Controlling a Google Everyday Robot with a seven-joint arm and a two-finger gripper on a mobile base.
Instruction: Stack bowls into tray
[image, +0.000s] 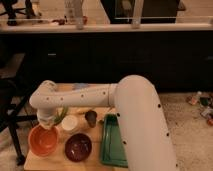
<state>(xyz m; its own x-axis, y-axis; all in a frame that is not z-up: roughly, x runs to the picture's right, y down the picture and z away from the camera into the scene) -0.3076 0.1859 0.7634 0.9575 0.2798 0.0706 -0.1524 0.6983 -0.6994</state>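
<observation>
The orange bowl sits at the front left of the wooden table. The maroon bowl sits just to its right. The green tray lies to the right of the bowls, partly hidden behind my white arm. My gripper hangs down from the arm's left end, right over the far rim of the orange bowl. Whether it touches the bowl does not show.
A small white bowl and a small dark metal cup stand behind the bowls, with something green next to the gripper. The wooden table ends close in front. A dark counter stands behind, and a chair at the left.
</observation>
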